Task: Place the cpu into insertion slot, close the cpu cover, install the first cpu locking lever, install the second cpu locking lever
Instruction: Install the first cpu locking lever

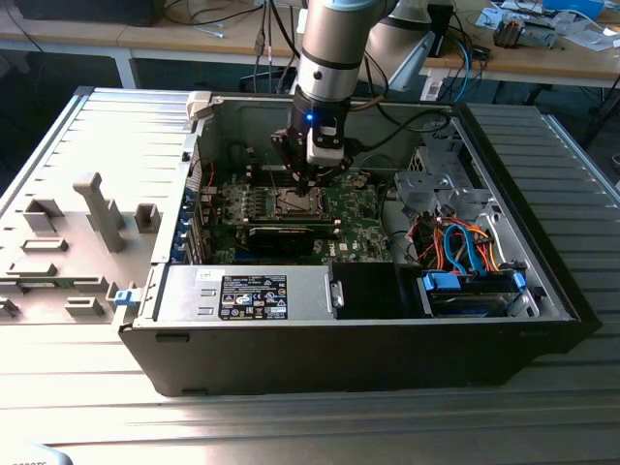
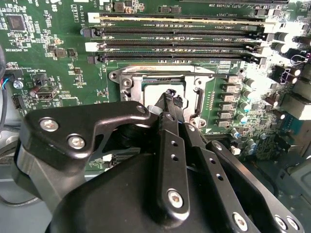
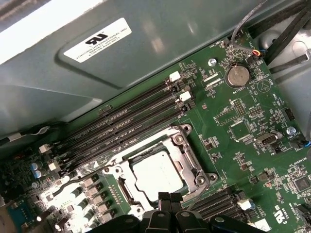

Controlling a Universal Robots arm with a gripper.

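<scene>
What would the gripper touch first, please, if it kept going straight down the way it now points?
Probably the edge of the cpu cover around the cpu; the gripper hangs over that rim, though the depth is unclear.

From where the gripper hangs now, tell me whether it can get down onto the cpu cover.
Probably yes. The gripper hangs just over the edge of the cpu cover, which lies flat around the cpu. Nothing stands between them; the memory slots lie off to one side.
</scene>
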